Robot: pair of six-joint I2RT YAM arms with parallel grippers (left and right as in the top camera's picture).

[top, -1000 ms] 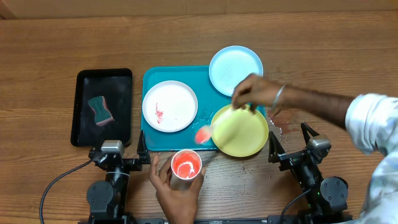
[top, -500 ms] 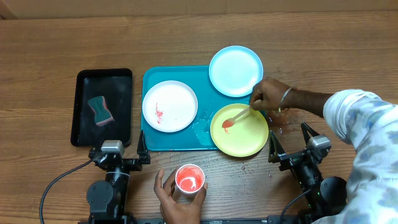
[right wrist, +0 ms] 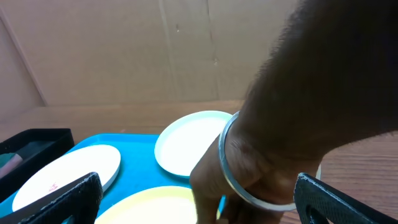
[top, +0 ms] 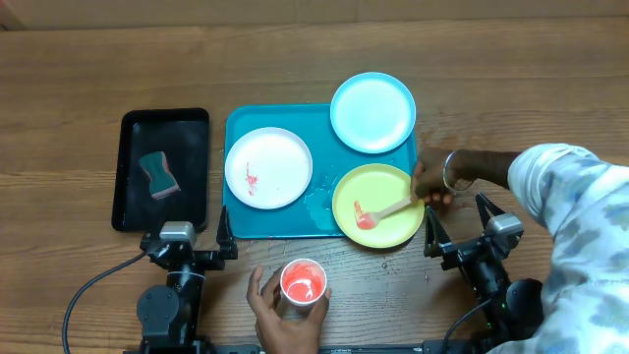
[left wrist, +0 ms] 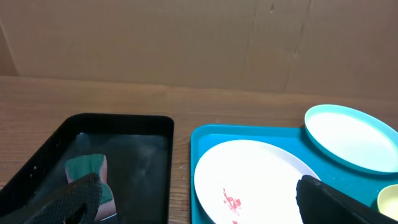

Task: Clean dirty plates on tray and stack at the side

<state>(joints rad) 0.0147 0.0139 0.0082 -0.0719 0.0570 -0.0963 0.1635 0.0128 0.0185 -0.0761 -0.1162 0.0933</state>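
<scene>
Fingers spread, empty, on left gripper (left wrist: 199,198) and right gripper (right wrist: 199,198). From left gripper, the nearer arm, sponge (top: 159,174) lies forward-left in black tray (top: 138,123); a person's hand (top: 429,180) works over yellow-green plate (top: 383,183).

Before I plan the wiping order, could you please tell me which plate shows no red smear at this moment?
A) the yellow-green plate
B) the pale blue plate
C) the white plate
B: the pale blue plate looks clean in the overhead view, while the white plate bears a red smear and the yellow-green plate has a red patch on its left part.
</scene>
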